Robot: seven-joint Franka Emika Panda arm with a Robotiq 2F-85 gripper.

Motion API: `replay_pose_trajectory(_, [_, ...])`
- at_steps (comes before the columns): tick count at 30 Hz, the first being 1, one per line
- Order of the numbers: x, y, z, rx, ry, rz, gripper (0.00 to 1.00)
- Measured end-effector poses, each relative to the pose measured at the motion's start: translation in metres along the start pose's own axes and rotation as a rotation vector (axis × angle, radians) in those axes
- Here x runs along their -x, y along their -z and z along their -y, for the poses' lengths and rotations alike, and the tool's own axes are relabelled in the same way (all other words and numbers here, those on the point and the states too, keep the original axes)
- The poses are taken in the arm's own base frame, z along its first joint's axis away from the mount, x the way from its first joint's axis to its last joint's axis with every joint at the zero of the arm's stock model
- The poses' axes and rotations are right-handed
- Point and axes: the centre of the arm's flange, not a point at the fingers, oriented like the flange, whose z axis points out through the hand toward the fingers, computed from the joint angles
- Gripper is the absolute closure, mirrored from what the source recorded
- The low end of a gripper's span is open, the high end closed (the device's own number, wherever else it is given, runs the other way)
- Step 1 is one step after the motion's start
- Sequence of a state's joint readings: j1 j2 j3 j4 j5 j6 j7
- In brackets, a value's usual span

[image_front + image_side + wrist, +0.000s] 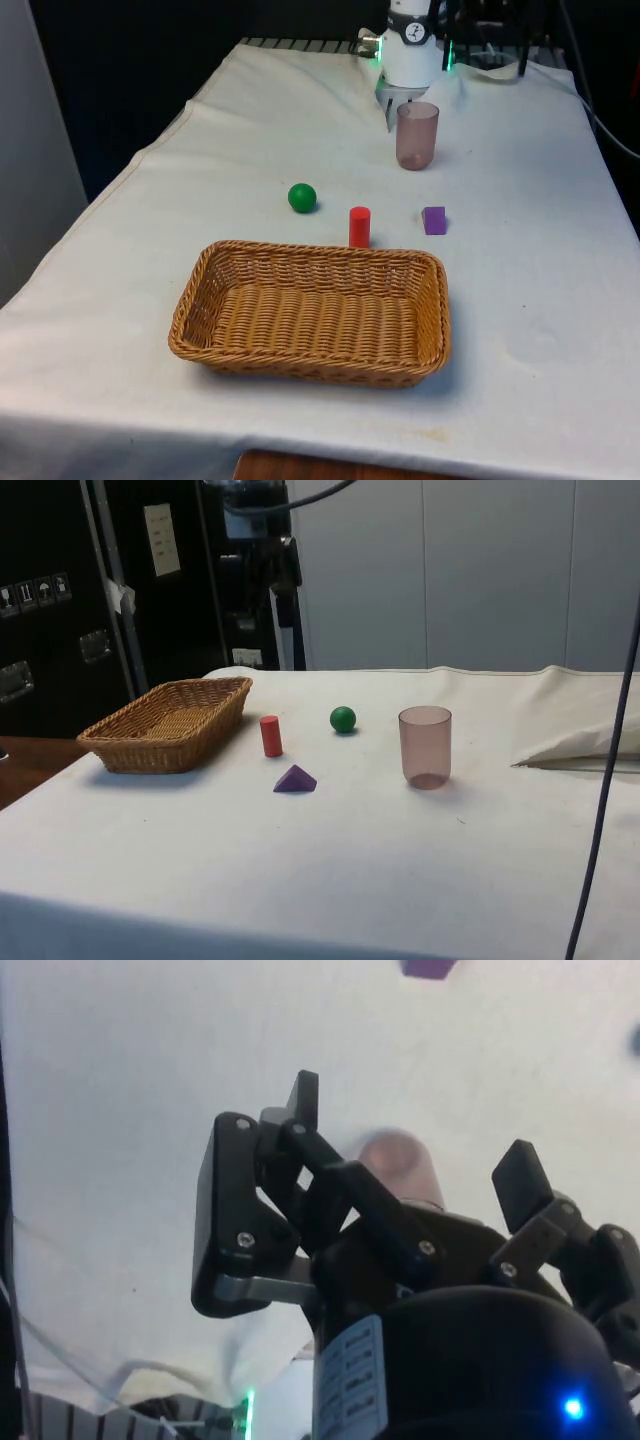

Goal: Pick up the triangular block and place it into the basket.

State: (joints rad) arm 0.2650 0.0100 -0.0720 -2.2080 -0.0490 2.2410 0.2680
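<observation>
Purple triangular block [434,220] sits right of centre in the front view, beyond the basket [310,370], so the open, empty pincer [410,1150] should descend squarely, clearing the pink cup [417,135].

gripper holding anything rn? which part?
Nothing. The gripper is open and empty; the purple triangular block lies on the table, outside the basket.
</observation>
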Motion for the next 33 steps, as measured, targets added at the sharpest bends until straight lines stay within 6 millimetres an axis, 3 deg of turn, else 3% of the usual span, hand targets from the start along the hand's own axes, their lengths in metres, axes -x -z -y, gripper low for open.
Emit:
replay_pose_trajectory(10, [0.010,-0.033,0.005,-0.006,0.011,-0.018,0.00])
replay_pose_trajectory(33, [0.008,-0.098,-0.006,0.002,0.097,-0.019,0.00])
